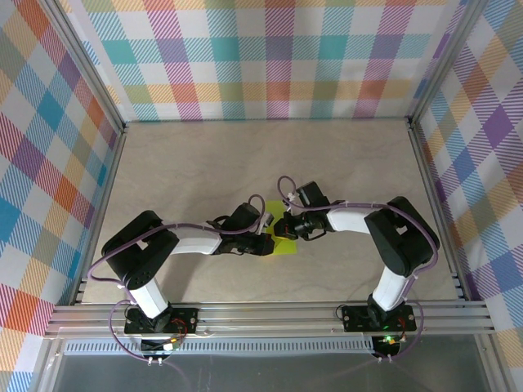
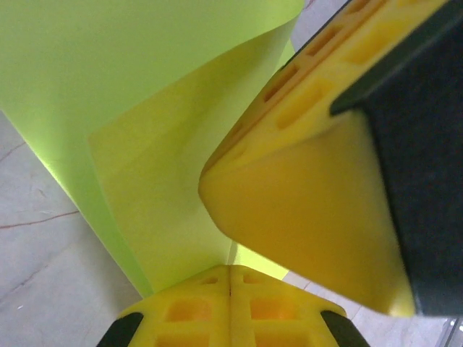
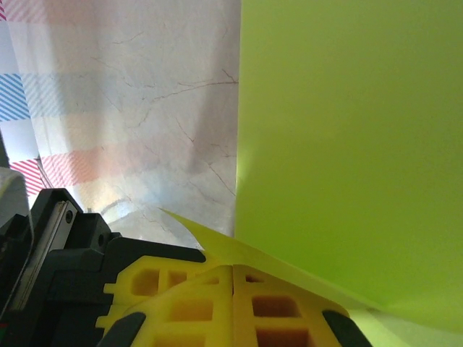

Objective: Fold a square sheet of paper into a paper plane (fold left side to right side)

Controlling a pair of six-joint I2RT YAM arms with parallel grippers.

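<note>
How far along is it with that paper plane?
Early, by the look of it. Done: the square sheet of paper stands partly raised from the table and curls over itself. In hand: the left end effector and the right end effector are both shut, each pinching the sheet. Left: flattening that side-to-side fold, then every later fold that would make it a plane.

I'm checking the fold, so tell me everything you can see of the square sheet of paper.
The square sheet of paper is thin, matte and bright lime. It is partly raised and curved rather than flat, with one layer bent over another and no sharp crease visible. It sits mid-table between the two arms, above the pale marbled tabletop. The left tool and the right tool are both shut, and each seems to pinch an edge.
</note>
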